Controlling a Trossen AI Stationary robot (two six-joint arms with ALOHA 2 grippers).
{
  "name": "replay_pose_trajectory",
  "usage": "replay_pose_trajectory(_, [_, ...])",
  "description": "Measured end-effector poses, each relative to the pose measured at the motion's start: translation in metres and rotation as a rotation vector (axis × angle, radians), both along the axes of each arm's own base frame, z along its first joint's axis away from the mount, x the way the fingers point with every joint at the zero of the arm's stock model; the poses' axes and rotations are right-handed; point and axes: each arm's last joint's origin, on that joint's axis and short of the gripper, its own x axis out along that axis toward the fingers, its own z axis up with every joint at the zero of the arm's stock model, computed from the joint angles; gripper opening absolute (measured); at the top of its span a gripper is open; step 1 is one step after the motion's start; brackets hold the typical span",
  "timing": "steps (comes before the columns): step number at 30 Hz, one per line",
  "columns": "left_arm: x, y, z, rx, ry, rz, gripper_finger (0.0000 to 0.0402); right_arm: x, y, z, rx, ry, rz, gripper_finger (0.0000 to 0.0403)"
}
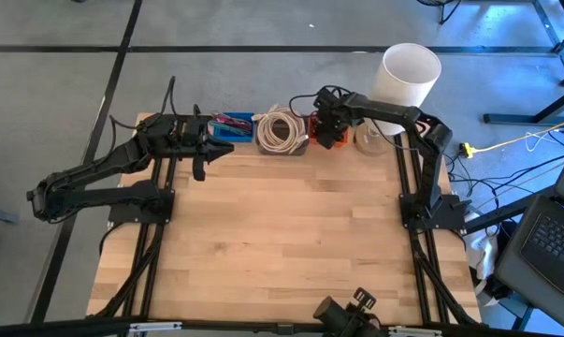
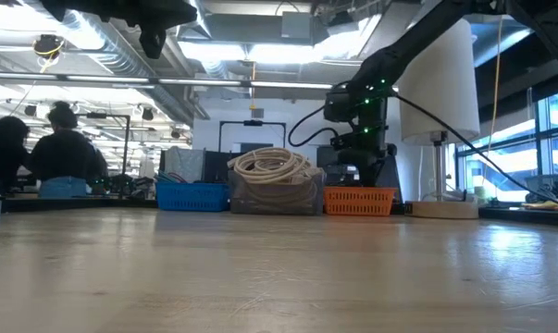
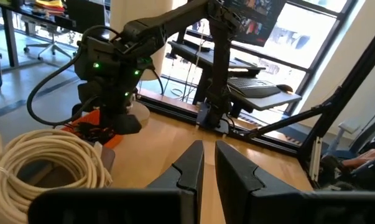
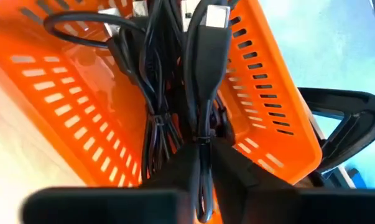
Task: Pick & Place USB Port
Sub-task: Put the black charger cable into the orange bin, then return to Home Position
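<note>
The right wrist view shows what the others do not: the right gripper (image 4: 203,163) is pinched shut on a black USB cable (image 4: 203,68), whose bundled loops and silver plug hang just over the orange basket (image 4: 271,93). From the high view that same gripper (image 1: 330,126) is only a dark mass over the orange basket (image 1: 321,137), and the cable is too small to make out there. More black cables lie tangled inside the basket, which is slotted plastic with straight walls.

The low view sets the orange basket (image 2: 359,200) at the far edge of the pale wooden bench (image 2: 279,277). Just beside it sits a clear bin (image 2: 274,192) heaped with coiled cream cable (image 1: 280,130), and beyond that bin a blue basket (image 2: 192,194). On the orange basket's other side stands a white lamp (image 1: 410,75) with a round shade.

The left gripper (image 1: 207,148) hovers by the blue basket, well apart from the orange one, and in its wrist view its fingers (image 3: 190,165) stand nearly closed with a narrow gap, holding nothing. Two people (image 2: 66,153) show dimly in the room behind, probably seated, their lower halves hidden by the bench edge.
</note>
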Motion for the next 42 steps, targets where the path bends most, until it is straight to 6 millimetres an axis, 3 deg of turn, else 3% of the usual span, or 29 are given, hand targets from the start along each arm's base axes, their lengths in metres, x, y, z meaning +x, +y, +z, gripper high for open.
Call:
replay_pose_trajectory(6, [0.000, 0.000, 0.000, -0.001, 0.000, -0.001, 0.0031, 0.000, -0.001, 0.001, -0.021, 0.000, -0.022, 0.0116])
replay_pose_trajectory(11, [0.000, 0.000, 0.000, -0.001, -0.001, -0.001, 0.0031, 0.000, -0.001, 0.007, -0.058, -0.022, -0.053, 0.0148])
replay_pose_trajectory(17, [0.000, 0.000, 0.000, -0.001, -0.001, -0.002, 0.0031, 0.000, 0.006, 0.039, -0.152, -0.105, -0.063, 0.0155])
replay_pose_trajectory(21, [0.000, 0.000, 0.000, -0.001, -0.001, -0.003, 0.0031, -0.001, 0.023, 0.068, -0.186, -0.192, -0.048, 0.0155])
replay_pose_trajectory(27, [0.000, 0.000, 0.000, -0.001, -0.001, -0.003, 0.0031, 0.000, 0.068, 0.115, -0.235, -0.340, 0.030, 0.0156])
replay_pose_trajectory(33, [0.000, 0.000, 0.000, -0.001, -0.001, -0.003, 0.0031, -0.015, 0.134, 0.152, -0.190, -0.539, 0.070, 0.0154])
replay_pose_trajectory(38, [0.000, 0.000, 0.000, -0.002, 0.000, -0.003, 0.0031, -0.033, 0.191, 0.161, -0.111, -0.690, 0.106, 0.0124])
replay_pose_trajectory(42, [0.000, 0.000, 0.000, -0.002, 0.000, -0.003, 0.0031, -0.042, 0.225, 0.154, -0.038, -0.788, 0.163, 0.0073])
